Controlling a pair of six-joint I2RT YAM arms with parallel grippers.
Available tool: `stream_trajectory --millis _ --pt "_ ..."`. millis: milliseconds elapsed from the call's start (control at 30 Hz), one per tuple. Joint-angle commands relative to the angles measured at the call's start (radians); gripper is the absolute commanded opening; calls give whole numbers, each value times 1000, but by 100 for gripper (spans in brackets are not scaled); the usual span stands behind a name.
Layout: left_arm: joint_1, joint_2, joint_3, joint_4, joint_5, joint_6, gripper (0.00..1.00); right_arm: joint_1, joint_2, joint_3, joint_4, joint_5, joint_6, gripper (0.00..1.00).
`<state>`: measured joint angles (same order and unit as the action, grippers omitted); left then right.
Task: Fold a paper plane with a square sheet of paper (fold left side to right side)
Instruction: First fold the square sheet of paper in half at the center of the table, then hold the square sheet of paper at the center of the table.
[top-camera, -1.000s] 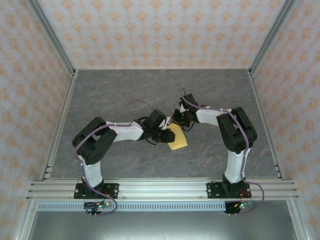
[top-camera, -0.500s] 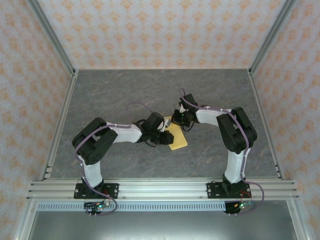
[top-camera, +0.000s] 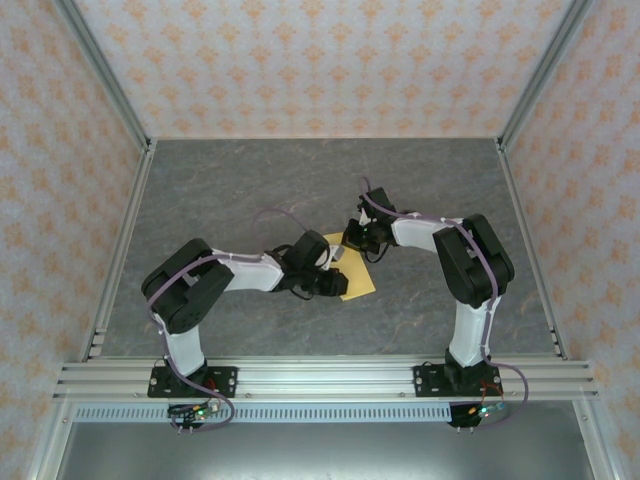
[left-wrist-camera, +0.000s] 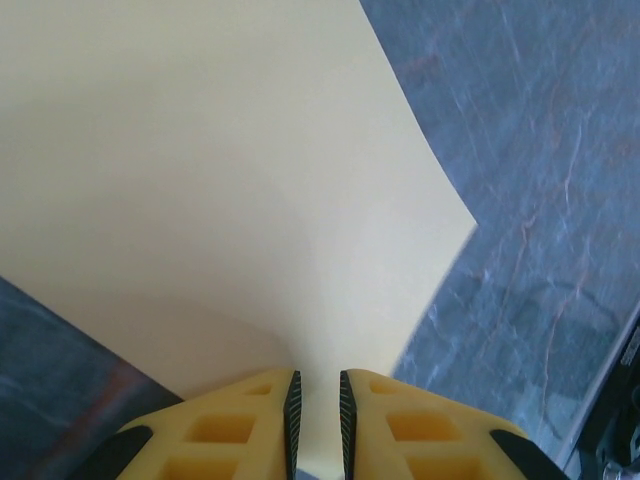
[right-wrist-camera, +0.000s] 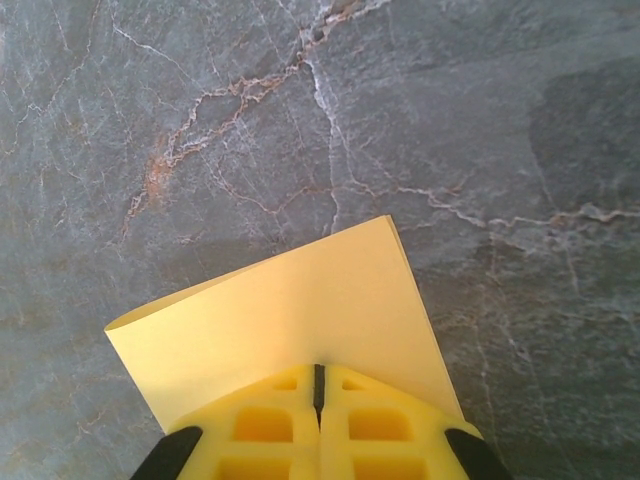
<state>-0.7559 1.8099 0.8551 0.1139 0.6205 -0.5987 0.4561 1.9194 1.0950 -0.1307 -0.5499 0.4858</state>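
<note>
**Entry 1: left gripper** (left-wrist-camera: 317, 388) (top-camera: 330, 272). It has yellow plastic fingers (left-wrist-camera: 410, 425) with black ribbed pads. The jaws stand narrow, with a slim slot between them. The near edge of the thin, plain yellow-orange square sheet of paper (left-wrist-camera: 220, 180) runs into that slot but is not pinched there.

**Entry 2: the sheet ahead of those fingers.** It lifts off the grey marble-veined table top (left-wrist-camera: 545, 150) as a broad, gently bowed panel. One sharp corner points ahead and to the right of the fingertips.

**Entry 3: the sheet from above** (top-camera: 359, 279). It lies between the two grippers. Its long axis is slanted, with the near end on the right arm's side and the far end leaning left, toward the right gripper's fingers.

**Entry 4: right gripper** (right-wrist-camera: 318, 385) (top-camera: 350, 241). It has matching yellow fingers (right-wrist-camera: 390, 425), with the pads closed flat against each other. The tips sit at the sheet's far end. I cannot tell whether they pinch the paper or only press on it.

**Entry 5: the sheet ahead of the right fingers** (right-wrist-camera: 290, 300). It lies low on the table, with a corner pointing ahead and to the right. At the left is a rounded, doubled-over edge.

**Entry 6: pale walls with an orange floral print** (top-camera: 320, 60). They stand beyond the table.
</note>
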Motion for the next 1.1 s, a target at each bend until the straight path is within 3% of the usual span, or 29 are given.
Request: stream_trajectory --millis 0,267,433,667,833,967,1067 --pt "-54 -27 -30 -45 31 -6 20 4 30 -35 -119 76 4 1" --pt "-94 -29 -42 -49 13 -19 20 7 30 -40 -117 76 6 1" --pt "-84 -134 -52 -57 -1 -14 21 11 7 -52 -64 35 16 2" --pt "62 -320 -66 -91 12 -24 21 12 -117 -77 74 -55 86 6" --pt "173 -358 -59 -119 34 -16 23 12 -240 -75 -11 8 62 9" --pt "181 -282 -7 -109 61 -16 22 12 -328 -70 -126 94 -6 21" --pt "177 -200 27 -46 91 -53 22 12 -360 -84 -208 83 -41 20"
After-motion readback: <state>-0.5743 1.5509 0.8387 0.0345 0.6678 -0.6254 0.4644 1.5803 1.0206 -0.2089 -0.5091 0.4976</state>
